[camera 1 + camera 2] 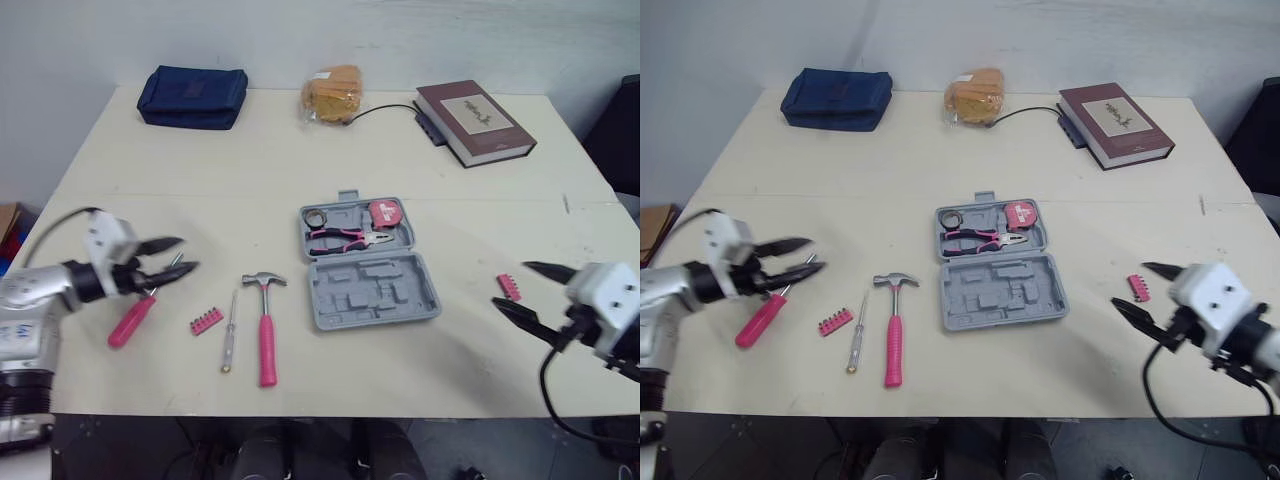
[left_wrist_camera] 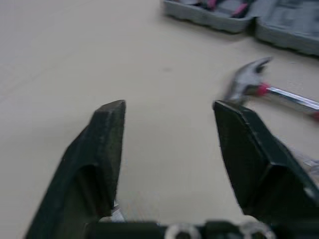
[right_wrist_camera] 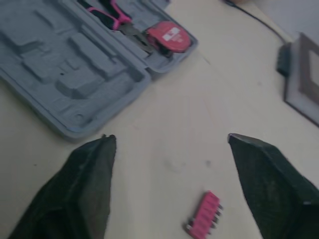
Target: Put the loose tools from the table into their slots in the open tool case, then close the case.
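The left gripper hangs spread open over the metal tip of a pink-handled tool on the left side of the table. The right gripper gapes wide above a pink bit strip on the right side. Between them lies the open grey tool case, holding pliers and a tape measure. A hammer, 1 slim screwdriver and a 2nd bit strip lie loose just left of the case.
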Tool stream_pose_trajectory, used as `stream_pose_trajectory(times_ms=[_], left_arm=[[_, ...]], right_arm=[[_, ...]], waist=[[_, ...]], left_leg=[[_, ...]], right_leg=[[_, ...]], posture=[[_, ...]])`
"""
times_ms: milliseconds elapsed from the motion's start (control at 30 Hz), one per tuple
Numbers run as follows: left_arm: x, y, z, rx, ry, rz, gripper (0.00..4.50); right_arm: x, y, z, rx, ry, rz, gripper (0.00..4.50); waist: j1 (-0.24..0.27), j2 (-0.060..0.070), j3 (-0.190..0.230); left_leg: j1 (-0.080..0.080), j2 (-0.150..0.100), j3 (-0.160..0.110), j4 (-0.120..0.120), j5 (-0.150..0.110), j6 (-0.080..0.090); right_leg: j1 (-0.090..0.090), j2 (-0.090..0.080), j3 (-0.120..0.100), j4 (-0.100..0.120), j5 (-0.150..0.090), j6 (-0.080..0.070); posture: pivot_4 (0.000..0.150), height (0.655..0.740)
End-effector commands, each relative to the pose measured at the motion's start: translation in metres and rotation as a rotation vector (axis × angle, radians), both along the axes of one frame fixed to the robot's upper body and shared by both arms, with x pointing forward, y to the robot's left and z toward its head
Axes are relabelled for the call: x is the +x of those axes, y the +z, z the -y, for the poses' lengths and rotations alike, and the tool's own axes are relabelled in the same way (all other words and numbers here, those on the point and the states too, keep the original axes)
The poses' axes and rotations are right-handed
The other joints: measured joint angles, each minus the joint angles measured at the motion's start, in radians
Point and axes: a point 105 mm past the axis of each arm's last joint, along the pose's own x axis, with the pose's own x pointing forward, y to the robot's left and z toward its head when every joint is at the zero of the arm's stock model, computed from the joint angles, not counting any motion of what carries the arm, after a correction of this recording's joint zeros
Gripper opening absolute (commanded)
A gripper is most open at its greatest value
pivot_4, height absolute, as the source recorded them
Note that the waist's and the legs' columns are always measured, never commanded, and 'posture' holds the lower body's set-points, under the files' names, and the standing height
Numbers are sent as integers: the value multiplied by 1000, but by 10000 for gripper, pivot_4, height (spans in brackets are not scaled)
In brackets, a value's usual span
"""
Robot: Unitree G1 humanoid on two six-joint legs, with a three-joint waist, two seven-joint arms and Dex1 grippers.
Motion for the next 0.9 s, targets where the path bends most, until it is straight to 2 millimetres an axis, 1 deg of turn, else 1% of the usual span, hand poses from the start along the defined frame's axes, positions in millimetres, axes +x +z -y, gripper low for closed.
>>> stream_pose_trajectory(times_ms=[33,67,100,133,167,200,333,433,533,633,733,900], left_arm=[[-5,2,33,28,-125,-5,9102],[-6,-2,41,47,-157,-9,3937],[-7,-8,52,65,-197,-23,14],[-8,-12,59,76,-224,-32,0],[-8,-14,65,87,-243,-30,0],[-7,-15,68,94,-253,-27,0],[8,-21,98,133,-276,-14,0],[17,-20,110,129,-265,-24,0],[24,-19,114,122,-234,-30,0],[29,-24,114,159,-199,-46,0],[36,-27,113,171,-156,-53,0],[43,-22,118,144,-120,-27,0]], right_arm=[[12,-1,-6,-32,10,-9,16699],[16,-3,-8,-35,10,-19,11100],[21,-5,-10,-42,18,-24,5342],[25,-6,-12,-48,22,-27,1241],[28,-9,-13,-57,25,-36,286],[30,-10,-13,-63,27,-42,286],[57,-15,-8,-127,-8,-32,286],[74,-18,0,-159,-40,-34,286],[89,-22,5,-182,-66,-36,286],[104,-27,4,-187,-70,-40,286],[115,-30,-1,-202,-56,-35,286],[133,-29,-11,-194,-39,-18,286]], waist=[[-1,0,0],[0,0,0],[0,0,0],[0,0,0],[0,0,0],[0,0,0],[1,0,0],[2,0,0],[-2,0,0],[-7,0,0],[-5,0,0],[-4,0,0]], left_leg=[[-1,0,0,1,0,1],[0,0,0,2,0,1],[0,0,0,2,0,1],[0,0,0,2,0,1],[1,0,0,2,0,1],[1,-1,0,2,1,1],[0,0,-1,2,1,0],[-1,-1,0,5,2,2],[-2,0,0,6,2,2],[-2,1,0,6,2,2],[-2,1,0,7,2,2],[-2,1,0,9,2,2]], right_leg=[[0,0,0,0,1,1],[0,0,1,0,1,1],[0,0,1,0,1,1],[0,-1,1,-1,1,1],[1,-1,1,-2,1,1],[0,-1,1,-1,1,1],[-1,-1,0,1,0,0],[-1,-1,0,2,1,0],[-1,0,0,3,1,0],[-1,1,0,3,1,0],[-1,1,0,4,1,0],[-1,1,1,5,1,0]], posture=[[1500,7400],[1500,7400],[1500,7400],[1500,7400],[1500,7400],[1500,7400],[1500,7400],[1500,7400],[1500,7400],[1500,7400],[1500,7400],[1500,7400]])
